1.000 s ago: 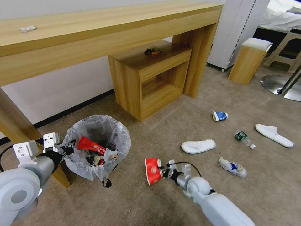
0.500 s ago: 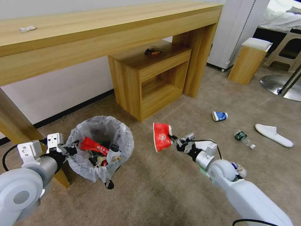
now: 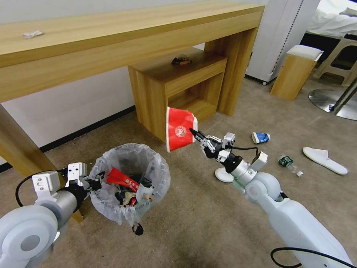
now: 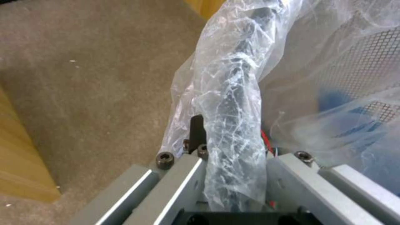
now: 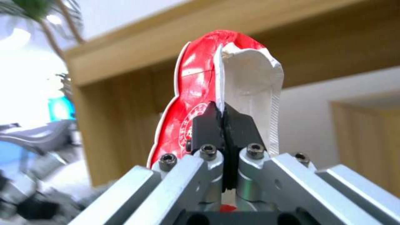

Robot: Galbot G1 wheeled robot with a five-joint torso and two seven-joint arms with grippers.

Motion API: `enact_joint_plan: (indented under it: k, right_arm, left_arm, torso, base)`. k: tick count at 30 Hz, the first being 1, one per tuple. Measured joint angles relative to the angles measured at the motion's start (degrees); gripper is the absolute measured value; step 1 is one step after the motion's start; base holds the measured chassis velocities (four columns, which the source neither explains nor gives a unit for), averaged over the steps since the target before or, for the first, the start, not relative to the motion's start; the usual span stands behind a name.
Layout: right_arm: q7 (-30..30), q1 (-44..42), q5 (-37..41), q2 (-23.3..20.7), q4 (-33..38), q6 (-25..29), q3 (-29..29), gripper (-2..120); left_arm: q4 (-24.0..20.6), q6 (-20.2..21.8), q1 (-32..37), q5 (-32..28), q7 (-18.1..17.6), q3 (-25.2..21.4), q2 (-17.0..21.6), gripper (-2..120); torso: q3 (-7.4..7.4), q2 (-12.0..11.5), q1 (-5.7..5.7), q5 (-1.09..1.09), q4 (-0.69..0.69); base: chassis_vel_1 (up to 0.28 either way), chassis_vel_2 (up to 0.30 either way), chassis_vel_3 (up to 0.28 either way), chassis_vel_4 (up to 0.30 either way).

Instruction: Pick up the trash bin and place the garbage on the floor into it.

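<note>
- Trash bin point(image 3: 130, 182), a small round black one lined with a crinkly translucent white plastic bag, hangs low at my near left above the flat beige-brown carpet floor point(image 3: 193, 223). It already holds red wrappers and other litter.
- My left gripper point(image 3: 95, 183) is clamped on the bin's bagged rim point(image 4: 231, 103), one black finger point(image 4: 197, 129) outside the plastic.
- My right gripper point(image 3: 197, 134) is pinched tight on the torn edge of a crushed red paper cup point(image 3: 179, 128), white inside point(image 5: 250, 81). The cup is in the air, up and to the right of the bin mouth, in front of the light wooden shelf unit point(image 3: 178, 89).
- I judge the step in hand to be carrying this cup to the bin.
- The next move calls for bringing the cup left and down over the opening, then letting go.
- Far right on the floor lie a blue paper cup point(image 3: 260, 137), a clear plastic bottle point(image 3: 289, 163) and a white slipper point(image 3: 324, 160), not yet collected.
</note>
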Motion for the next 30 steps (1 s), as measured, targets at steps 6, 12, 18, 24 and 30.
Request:
enact_joint_plan:
  k: [6, 12, 18, 24, 30]
  right_arm:
    - [-4.65, 3.19, 1.24, 1.21, -0.83, 2.72, -3.61, 0]
    - [-6.42, 5.93, 1.14, 2.24, -2.67, 4.19, -7.01, 0]
    - [-9.18, 9.89, 0.52, 4.68, -6.81, 5.05, -13.08, 0]
    - [-11.65, 10.74, -0.70, 5.14, -8.21, 4.97, -15.28, 0]
    - [-13.78, 10.34, -2.70, 4.42, -9.03, 4.30, -15.74, 0]
  left_arm:
    - [-0.13, 0.01, -1.03, -1.03, 0.70, 2.23, 0.76, 0]
    - [0.06, 0.01, -2.10, -1.70, 1.16, 3.46, 1.08, 0]
    - [0.36, -0.09, -2.70, -2.25, 2.18, 3.55, 1.50, 0]
    - [0.45, -0.13, -2.71, -2.53, 2.35, 2.83, 1.79, 0]
    - [0.43, -0.15, -2.80, -2.72, 2.67, 2.59, 1.79, 0]
  torso:
    - [0.01, 0.00, 0.00, 0.00, 0.00]
    - [0.01, 0.00, 0.00, 0.00, 0.00]
    - [0.01, 0.00, 0.00, -0.01, 0.00]
    - [0.01, 0.00, 0.00, -0.01, 0.00]
    - [0.01, 0.00, 0.00, 0.00, 0.00]
  base:
    - [0.000, 0.000, 0.000, 0.000]
    - [0.000, 0.000, 0.000, 0.000]
    - [0.000, 0.000, 0.000, 0.000]
    - [0.000, 0.000, 0.000, 0.000]
    - [0.000, 0.000, 0.000, 0.000]
